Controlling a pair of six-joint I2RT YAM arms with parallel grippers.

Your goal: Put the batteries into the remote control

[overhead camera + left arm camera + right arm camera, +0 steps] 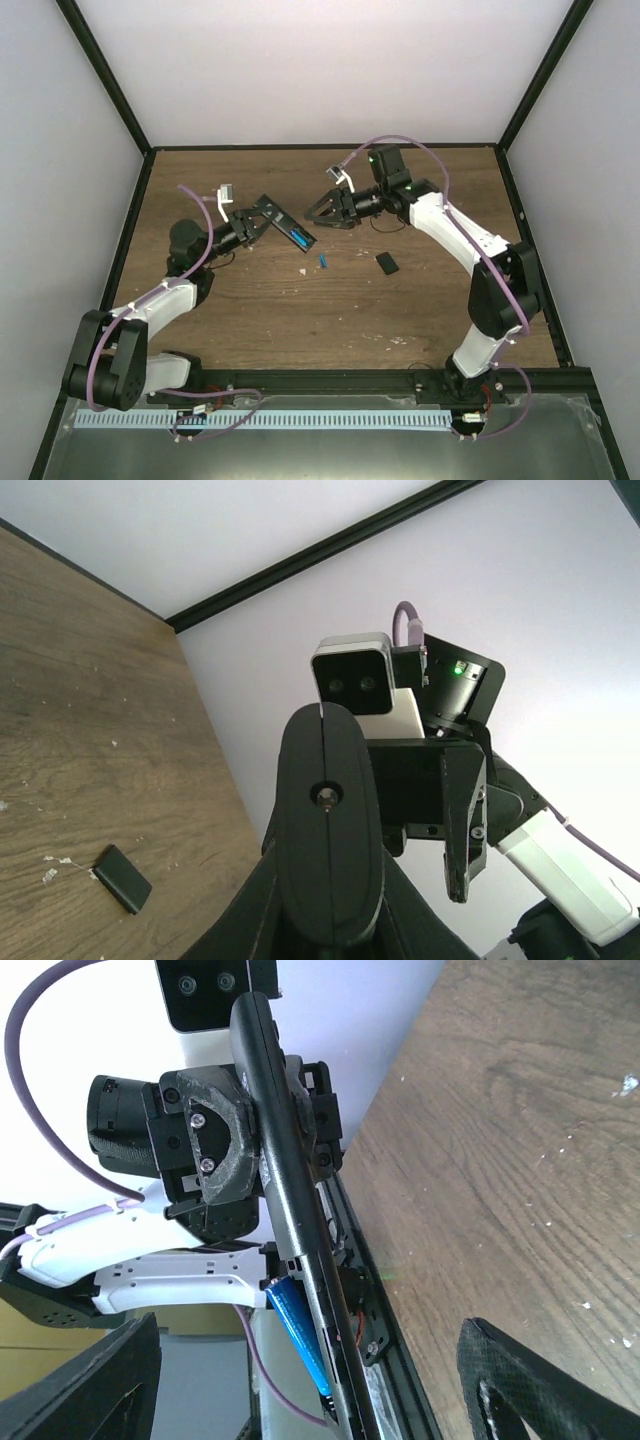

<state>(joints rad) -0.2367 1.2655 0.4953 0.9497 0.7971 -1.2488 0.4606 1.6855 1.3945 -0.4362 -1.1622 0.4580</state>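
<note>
My left gripper is shut on the remote control, a slim black bar held off the table and pointing towards the right arm. One blue battery is at the remote's open compartment. In the right wrist view this battery lies tilted, one end standing off the remote control. A second battery lies on the table just below the remote's tip. My right gripper is open, close to the remote's far end, with nothing between its fingers. The remote's end shows large in the left wrist view.
A small black cover piece lies on the wooden table right of the loose battery; it also shows in the left wrist view. White specks are scattered about the table. Black frame rails border the table.
</note>
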